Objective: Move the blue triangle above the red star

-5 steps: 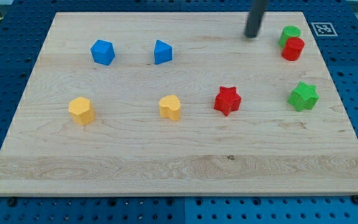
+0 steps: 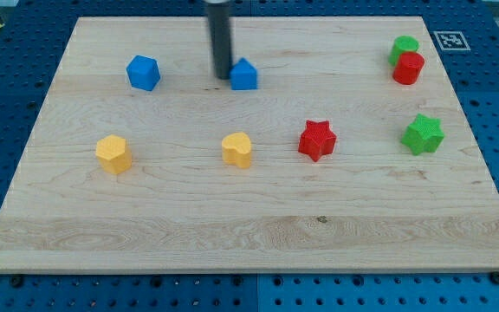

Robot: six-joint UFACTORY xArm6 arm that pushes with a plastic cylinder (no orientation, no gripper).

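The blue triangle (image 2: 244, 74) lies on the wooden board (image 2: 249, 234) near the view's top, left of centre. My tip (image 2: 222, 75) touches its left side. The red star (image 2: 317, 139) lies lower and to the right of the triangle, near the board's middle. The rod rises from the tip out of the view's top.
A blue cube-like block (image 2: 143, 72) lies left of the tip. Two yellow blocks (image 2: 113, 153) (image 2: 237, 149) lie in the middle row. A green star (image 2: 423, 134) lies at the right. A green block (image 2: 403, 48) and a red block (image 2: 408, 68) touch at the top right.
My tip has swung from the top right to the left side of the blue triangle. The triangle has shifted a little to the right. The other blocks have not moved.
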